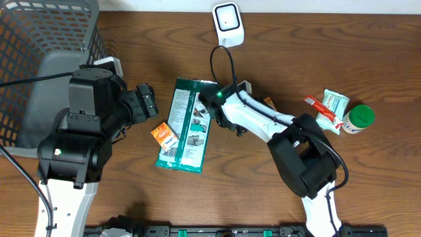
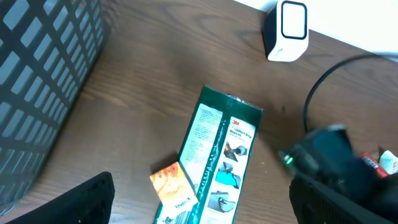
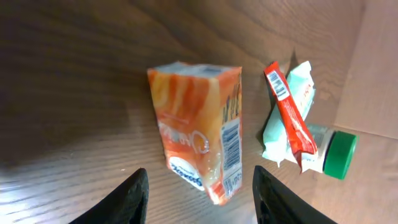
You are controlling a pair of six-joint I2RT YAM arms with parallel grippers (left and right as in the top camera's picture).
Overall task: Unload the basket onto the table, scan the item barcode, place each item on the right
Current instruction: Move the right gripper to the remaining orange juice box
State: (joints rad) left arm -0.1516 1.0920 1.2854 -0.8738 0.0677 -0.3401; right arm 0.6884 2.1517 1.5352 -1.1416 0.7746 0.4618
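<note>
- The orange pouch (image 3: pixel 196 127) lies on the tabletop (image 1: pixel 329 52), at the centre of the right wrist view. From overhead it sits just right of centre, mostly hidden under the right arm.
- Its barcode (image 3: pixel 231 146) is on the panel facing right, a narrow strip near the lower edge.
- To its right, and apart from it, lie a red sachet (image 3: pixel 287 112), a white packet (image 3: pixel 305 87) and a green-capped bottle (image 3: pixel 336 155).
- The right pincer (image 3: pixel 199 177) stands part-way spread, one finger on each side of the pouch's near end. Neither finger appears to press on it.
- The left pincer (image 1: pixel 146 102) is spread wide and holds nothing, left of the green package (image 1: pixel 187 125).
- The scanner (image 1: pixel 228 23) sits at the top centre of the overhead frame, well away from the pouch.
- Handling, as a judgement: the pouch looks light, soft and glossy, so likely slippery and easily crumpled.
- Best held across the two long edges near mid-length, lightly, leaving the barcode panel uncovered and flat for the scanner.
</note>
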